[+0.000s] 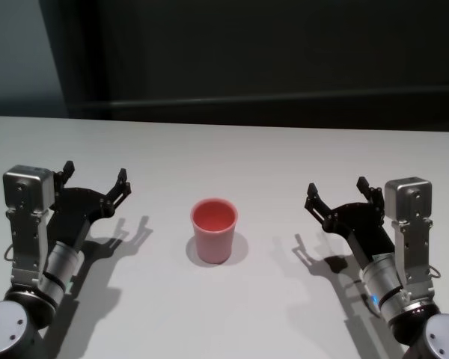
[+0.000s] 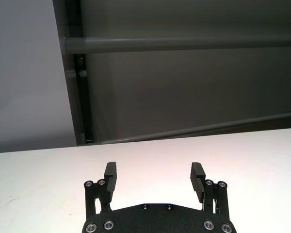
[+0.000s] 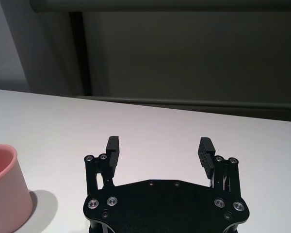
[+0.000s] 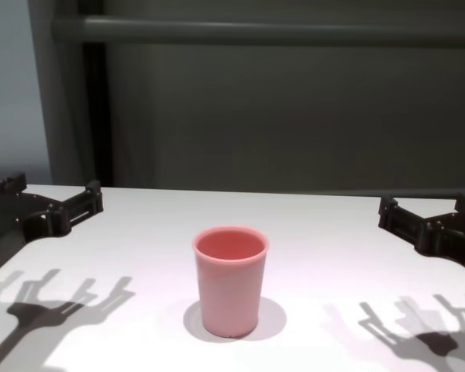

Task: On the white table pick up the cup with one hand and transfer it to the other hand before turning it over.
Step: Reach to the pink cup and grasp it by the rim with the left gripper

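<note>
Bare white table (image 1: 232, 161) rings the upright cup (image 1: 213, 230); both sides unobstructed.

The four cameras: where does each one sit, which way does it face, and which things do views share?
Head: high, looking down on white table, cup, left gripper, right gripper.
Chest: low, facing forward; cup, both grippers at edges.
Left wrist: behind open left gripper; no cup.
Right wrist: behind open right gripper; cup, shared with head, chest.

— Any lettering, label or number to read anywhere?
— None. The cup (image 1: 213, 230) bears no mark, and nothing around it carries legible writing.
</note>
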Available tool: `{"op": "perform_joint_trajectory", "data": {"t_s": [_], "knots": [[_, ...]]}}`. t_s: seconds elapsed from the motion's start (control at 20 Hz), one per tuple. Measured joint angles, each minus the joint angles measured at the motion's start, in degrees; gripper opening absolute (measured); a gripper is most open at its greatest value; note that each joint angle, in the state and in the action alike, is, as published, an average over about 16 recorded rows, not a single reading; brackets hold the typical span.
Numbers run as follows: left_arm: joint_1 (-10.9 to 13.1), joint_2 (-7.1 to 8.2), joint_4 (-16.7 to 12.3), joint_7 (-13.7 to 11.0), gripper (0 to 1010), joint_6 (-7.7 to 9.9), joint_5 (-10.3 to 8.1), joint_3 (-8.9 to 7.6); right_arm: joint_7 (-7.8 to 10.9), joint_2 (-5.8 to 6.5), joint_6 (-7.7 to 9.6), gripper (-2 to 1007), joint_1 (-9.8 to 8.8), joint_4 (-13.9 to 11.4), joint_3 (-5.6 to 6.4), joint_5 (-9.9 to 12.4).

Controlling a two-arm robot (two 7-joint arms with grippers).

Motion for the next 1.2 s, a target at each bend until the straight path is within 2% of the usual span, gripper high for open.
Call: {"op": "perform_joint_trajectory", "data": {"t_s": [0.35,0.7,0.95,1.2], "knots": [[0.01,0.04,-0.01,-0.18,1003,-0.01,0.01,-0.02,0.0,0.0,0.0,1000,0.0,0.0,0.0,0.0],[-0.01,1.13,-0.56,-2.19,1003,-0.22,0.45,-0.57,0.0,0.0,0.0,1000,0.0,0.0,0.0,0.0],[-0.27,2.93,-1.65,-4.96,1003,-0.37,1.33,-1.17,0.0,0.0,0.0,1000,0.0,0.0,0.0,0.0],[-1.03,6.1,-3.37,-8.91,1003,-0.44,3.17,-1.43,0.0,0.0,0.0,1000,0.0,0.0,0.0,0.0]]}}
